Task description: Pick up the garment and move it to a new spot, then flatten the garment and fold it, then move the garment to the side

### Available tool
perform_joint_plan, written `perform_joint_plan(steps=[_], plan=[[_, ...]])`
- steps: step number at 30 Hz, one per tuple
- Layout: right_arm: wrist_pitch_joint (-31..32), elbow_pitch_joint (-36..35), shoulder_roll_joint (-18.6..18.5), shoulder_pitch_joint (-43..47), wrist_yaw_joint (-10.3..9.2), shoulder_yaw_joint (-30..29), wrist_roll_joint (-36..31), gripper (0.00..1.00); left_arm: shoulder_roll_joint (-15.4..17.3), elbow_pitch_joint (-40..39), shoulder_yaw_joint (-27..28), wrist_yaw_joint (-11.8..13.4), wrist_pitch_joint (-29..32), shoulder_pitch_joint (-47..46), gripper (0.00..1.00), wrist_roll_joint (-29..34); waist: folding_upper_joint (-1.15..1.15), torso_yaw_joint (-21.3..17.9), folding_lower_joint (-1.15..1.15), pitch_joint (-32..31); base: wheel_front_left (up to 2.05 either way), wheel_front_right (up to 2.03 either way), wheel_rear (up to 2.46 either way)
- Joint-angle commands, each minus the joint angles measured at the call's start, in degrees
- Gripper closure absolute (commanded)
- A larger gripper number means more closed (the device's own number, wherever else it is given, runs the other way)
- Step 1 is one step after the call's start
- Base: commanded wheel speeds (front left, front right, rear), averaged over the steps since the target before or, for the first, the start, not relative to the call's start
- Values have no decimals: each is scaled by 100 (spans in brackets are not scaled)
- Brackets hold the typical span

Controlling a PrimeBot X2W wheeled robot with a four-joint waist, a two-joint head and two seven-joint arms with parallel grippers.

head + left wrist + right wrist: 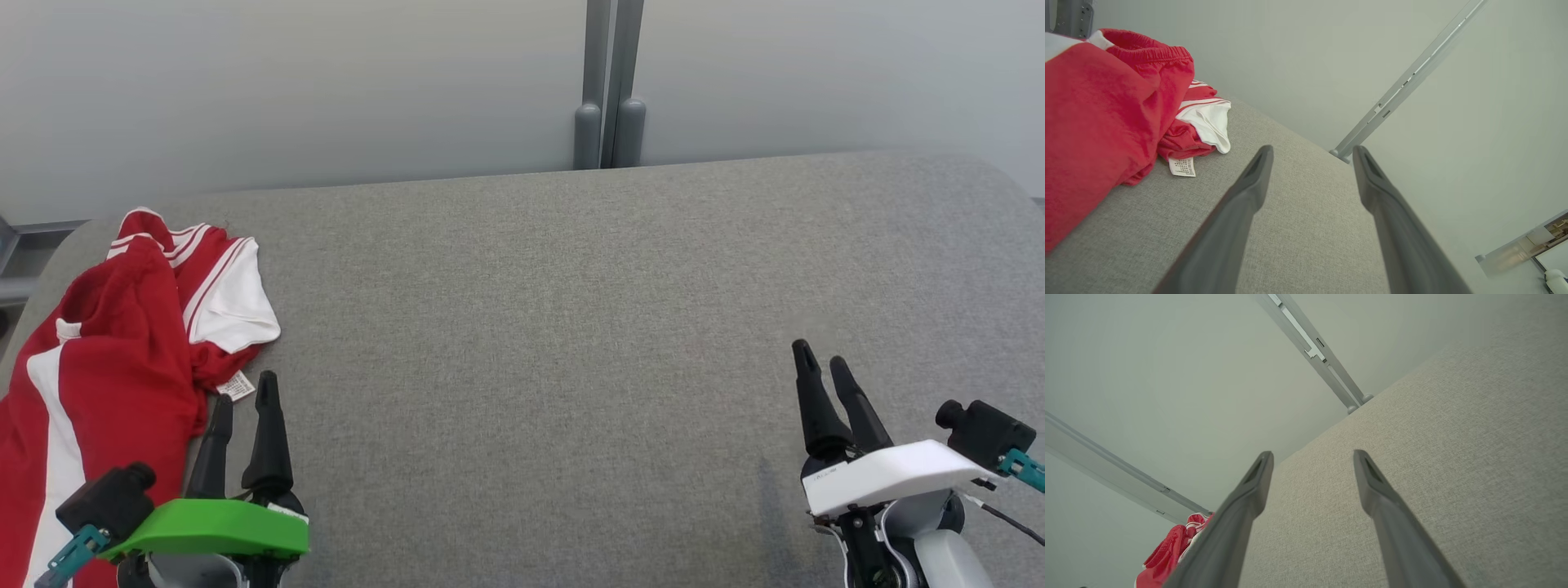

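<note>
A crumpled red garment [122,351] with white stripes and panels lies at the left end of the grey fabric table [571,327], a white care label showing at its near edge. My left gripper [243,400] stands open just right of the garment, its fingertips beside the label and nothing between them. In the left wrist view the garment [1106,110] fills the left side, clear of the open left gripper [1312,153]. My right gripper [820,359] is open and empty over bare table at the right. The right wrist view shows the garment [1167,555] far off beyond the right gripper [1312,457].
A pale partition wall with a grey vertical post [608,90] runs along the table's far edge. The table's rounded corners fall away at the left and right. Bare grey fabric stretches between the two grippers.
</note>
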Motion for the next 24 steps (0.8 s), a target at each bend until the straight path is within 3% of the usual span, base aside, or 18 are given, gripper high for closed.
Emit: perform_joint_plan(steps=[1, 14, 24], plan=[[-63, -85, -38, -24, 3, 37, -240, 0, 73, -86, -17, 33, -56, 38, 0, 227, 0, 1, 0, -2, 0, 0, 0], [-297, -47, -44, 3, 3, 143, -1286, 0, 111, -150, 13, 167, -255, 280, 0, 1123, 0, 9, 0, -13, 0, 0, 0], [-461, -9, -48, 21, 3, 309, -1942, 0, 148, -179, 33, 123, -385, 434, 0, 1701, 0, -1, 0, -6, 0, 0, 0]])
